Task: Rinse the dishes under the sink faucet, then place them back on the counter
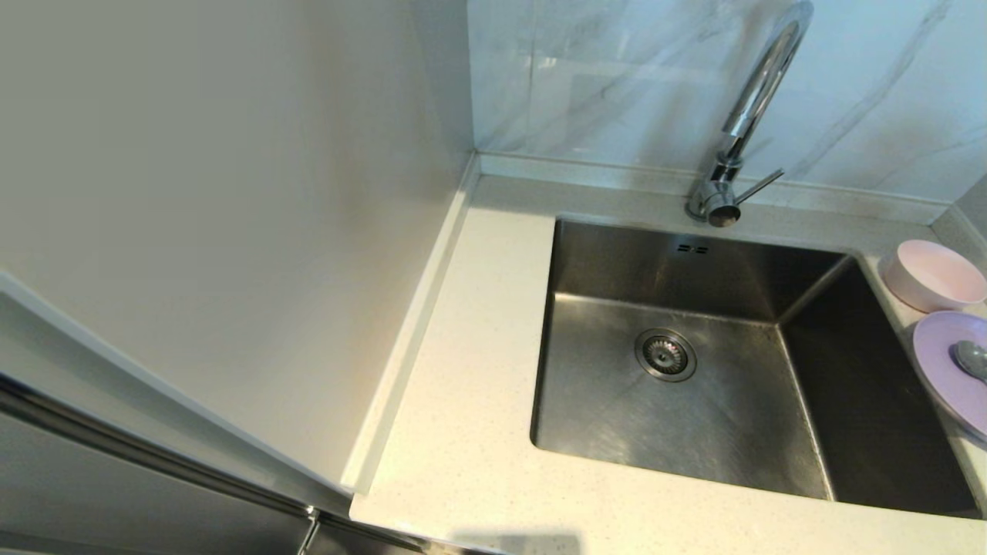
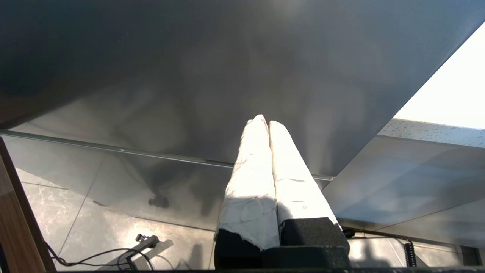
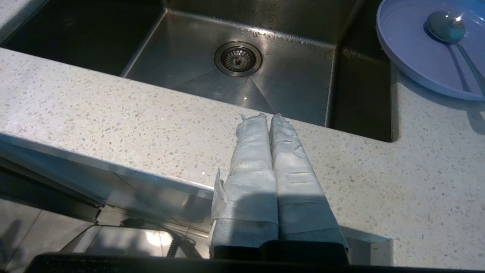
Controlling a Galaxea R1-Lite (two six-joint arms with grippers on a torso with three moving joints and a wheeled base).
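The pale pink bowl (image 1: 934,274) sits on the cream speckled counter (image 1: 463,370) right of the steel sink (image 1: 678,432). Just in front of it lies the lilac plate (image 1: 944,378) with the metal spoon (image 1: 971,359) resting on it. The plate (image 3: 420,57) and spoon (image 3: 446,26) also show in the right wrist view. The chrome faucet (image 1: 752,108) rises behind the basin; no water runs. My right gripper (image 3: 268,116) is shut and empty over the counter's front edge. My left gripper (image 2: 264,122) is shut and empty, low beside a grey cabinet front. Neither arm shows in the head view.
A tall pale wall panel (image 1: 216,216) closes off the counter's left side. The round drain strainer (image 1: 665,354) lies in the basin floor below two overflow slots (image 1: 692,248). Cables (image 2: 102,258) lie on the tiled floor under my left gripper.
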